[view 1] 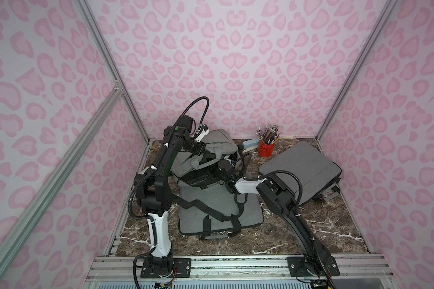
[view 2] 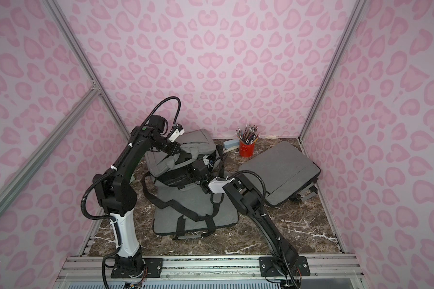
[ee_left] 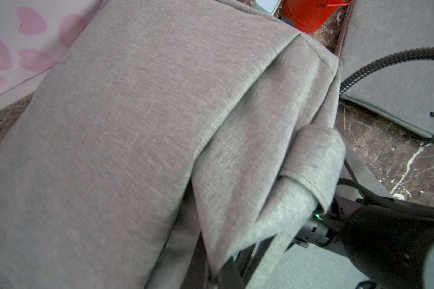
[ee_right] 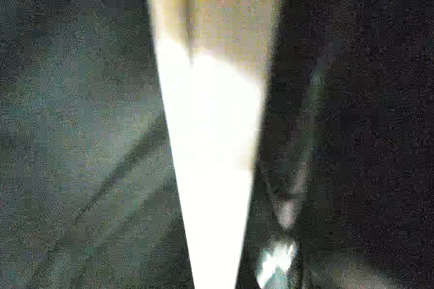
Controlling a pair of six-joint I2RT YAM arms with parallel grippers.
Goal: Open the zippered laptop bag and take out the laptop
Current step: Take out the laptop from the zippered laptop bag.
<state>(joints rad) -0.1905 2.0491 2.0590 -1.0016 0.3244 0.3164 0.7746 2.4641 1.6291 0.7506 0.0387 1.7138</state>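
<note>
Pencils stand in a red cup near the back edge of the bench. The grey laptop bag lies open in the middle of the bench, with its top flap lifted toward the back. The left jaws are closed on the flap's edge and hold it up. The right jaws reach into the dark opening under the flap. I cannot tell if they are open or closed. A second grey bag lies by the right edge.

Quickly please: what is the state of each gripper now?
Left gripper: closed on the lifted flap of the grey laptop bag.
Right gripper: reaching into the bag opening, tips hidden; cannot be told.
</note>
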